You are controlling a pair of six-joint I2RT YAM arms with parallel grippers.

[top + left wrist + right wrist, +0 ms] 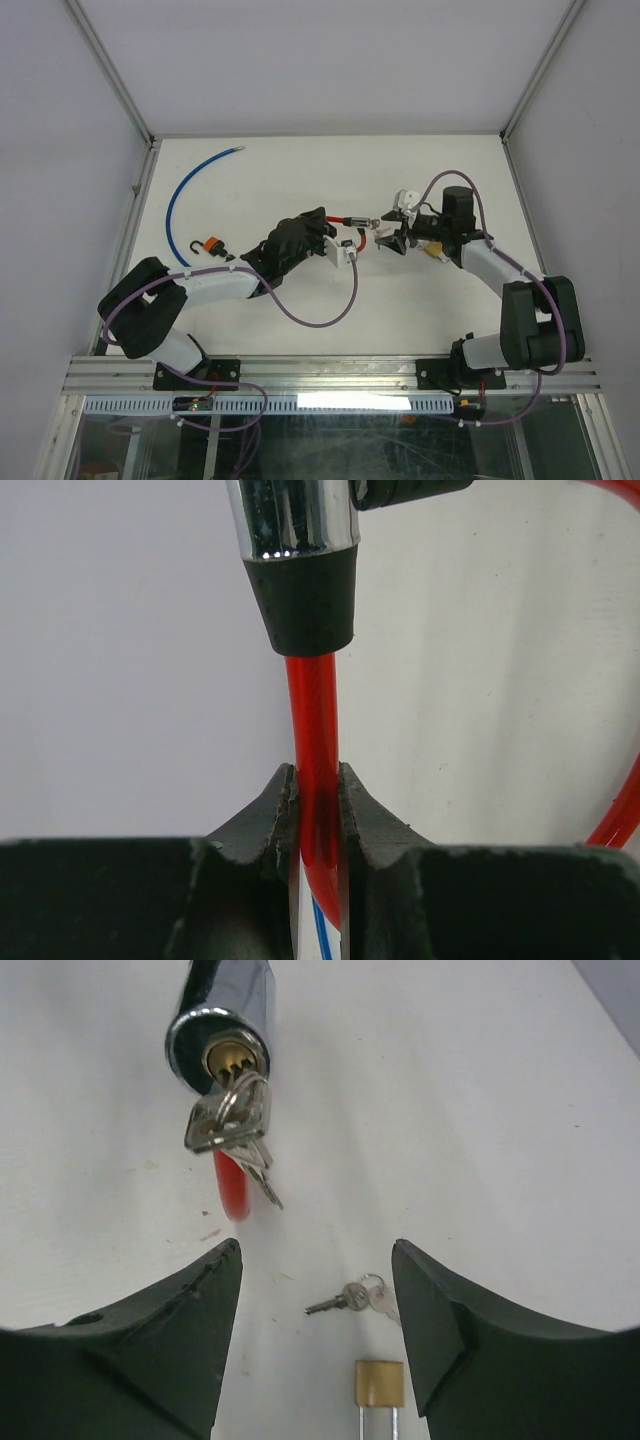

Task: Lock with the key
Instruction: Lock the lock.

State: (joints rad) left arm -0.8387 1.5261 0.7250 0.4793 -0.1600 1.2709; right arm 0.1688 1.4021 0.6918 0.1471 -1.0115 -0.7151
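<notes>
A red cable lock hangs above the table, and my left gripper is shut on its red cable just below the black collar of the chrome lock cylinder. In the top view the left gripper sits mid-table, with the cylinder pointing right. The key sits in the cylinder's keyhole, with a second key dangling from its ring. My right gripper is open, a short way back from the key and touching nothing. In the top view the right gripper faces the cylinder's end.
A loose pair of keys and a brass padlock lie on the white table below the right gripper. A blue cable and a small orange padlock lie at the left. Metal frame rails border the table.
</notes>
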